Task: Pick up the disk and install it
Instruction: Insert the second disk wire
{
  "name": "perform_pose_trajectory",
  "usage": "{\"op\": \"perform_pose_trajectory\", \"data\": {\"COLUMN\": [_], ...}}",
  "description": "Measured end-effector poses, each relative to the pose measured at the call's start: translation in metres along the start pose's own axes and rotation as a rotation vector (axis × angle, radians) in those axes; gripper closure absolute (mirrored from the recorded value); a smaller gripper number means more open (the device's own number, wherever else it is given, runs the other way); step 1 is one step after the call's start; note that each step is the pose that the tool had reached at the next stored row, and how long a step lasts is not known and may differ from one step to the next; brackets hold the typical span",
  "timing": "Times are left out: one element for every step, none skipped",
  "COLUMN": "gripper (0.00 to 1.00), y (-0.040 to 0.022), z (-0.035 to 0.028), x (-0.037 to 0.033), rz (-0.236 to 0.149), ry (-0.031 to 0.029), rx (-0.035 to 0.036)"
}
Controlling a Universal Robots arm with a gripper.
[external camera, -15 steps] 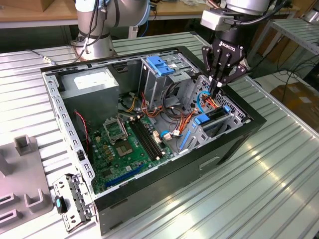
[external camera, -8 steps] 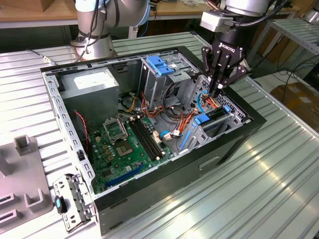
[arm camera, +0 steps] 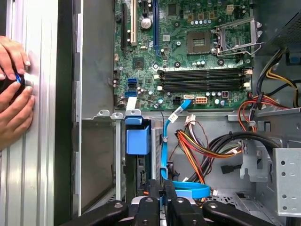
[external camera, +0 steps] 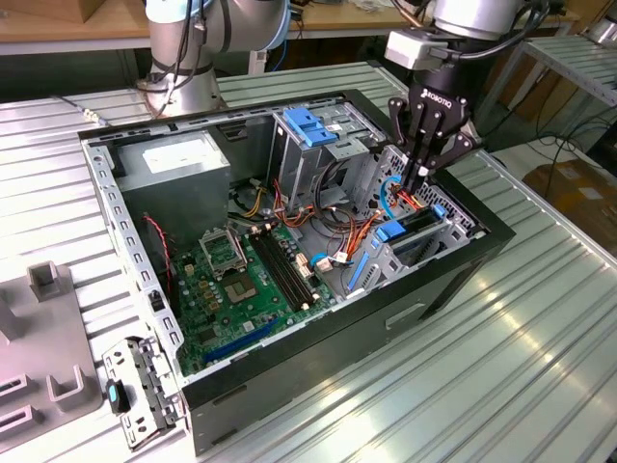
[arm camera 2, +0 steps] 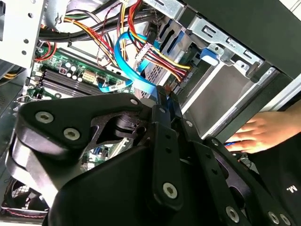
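Gripper [external camera: 416, 188] lowered into the open computer case [external camera: 318, 376] near the case edge on the exterior view's right, fingertips drawn together in both wrist views, with the light-blue cable apparently clamped between them. Poised just beside the disk [external camera: 424, 227], which sits edge-up in a metal bay along that same edge of the case, blue side rail and tab uppermost. Judged as seated or nearly so, with the closed fingertips apparently holding the cable beside it rather than pressing on it.

Left to right in the exterior view:

- Loose metal bracket [external camera: 135, 391] with a small blue clip on the slatted worktop [external camera: 482, 367], just beside the case's near-left corner, apparently set aside out of the working path.
- Grey power-supply box [external camera: 178, 169] in the case's far-left corner, with a white sticker on top whose print is too small to read.
- Motherboard [external camera: 241, 280] flat on the case floor, socket and memory slots exposed.
- Drive cage [external camera: 313, 135] with a blue plastic top, upright at the case's far edge.
- Light-blue data cable [arm camera: 167, 136], looping up to the fingertips in the first wrist view, bundled red, yellow and orange wires near it, close enough to snag.

White lettering on the gripper's black body, left unread.

Person's hand [arm camera: 14, 89] resting on the worktop outside the case wall, closed on a small dark object with a blue spot.
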State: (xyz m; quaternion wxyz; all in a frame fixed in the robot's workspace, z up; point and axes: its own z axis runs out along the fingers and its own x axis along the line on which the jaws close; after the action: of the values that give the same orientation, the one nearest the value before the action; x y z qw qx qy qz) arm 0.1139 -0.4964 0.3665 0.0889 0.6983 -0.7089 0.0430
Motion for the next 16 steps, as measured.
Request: {"op": "perform_pose_trajectory", "data": {"gripper": [0.84, 0.84, 0.84, 0.84, 0.84, 0.84, 0.84, 0.84, 0.84, 0.84, 0.84, 0.84, 0.84, 0.84, 0.84, 0.84], "y": [0.0000, -0.0001, -0.0001, -0.0001, -0.0001, -0.0001, -0.0002, -0.0002, -0.0002, -0.0001, -0.0001, -0.0001, -0.0001, -0.0001, 0.0000, 0.0000], "z": [0.0002, 0.0004, 0.0010, 0.0013, 0.0015, 0.0015, 0.0015, 0.0015, 0.0016, 0.0015, 0.0016, 0.0015, 0.0015, 0.0015, 0.0016, 0.0016], "x": [0.0007, 0.0021, 0.0048, 0.0065, 0.0074, 0.0073, 0.0074, 0.0075, 0.0075, 0.0075, 0.0075, 0.0075, 0.0075, 0.0075, 0.0075, 0.0075], "rz": [-0.001, -0.002, -0.003, -0.003, -0.003, -0.003, -0.003, -0.003, -0.003, -0.003, -0.003, -0.003, -0.003, -0.003, -0.003, -0.003], "ry": [-0.0109, -0.0287, -0.0405, -0.0406, -0.0409, -0.0409, -0.0408, -0.0408, -0.0409, -0.0409, -0.0412, -0.0418, -0.0420, -0.0425, -0.0427, -0.0427], "rx": [-0.0001, -0.0002, -0.0004, -0.0004, -0.0004, -0.0004, -0.0003, -0.0003, -0.0004, -0.0004, -0.0004, -0.0003, -0.0004, -0.0004, -0.0004, -0.0004]}}
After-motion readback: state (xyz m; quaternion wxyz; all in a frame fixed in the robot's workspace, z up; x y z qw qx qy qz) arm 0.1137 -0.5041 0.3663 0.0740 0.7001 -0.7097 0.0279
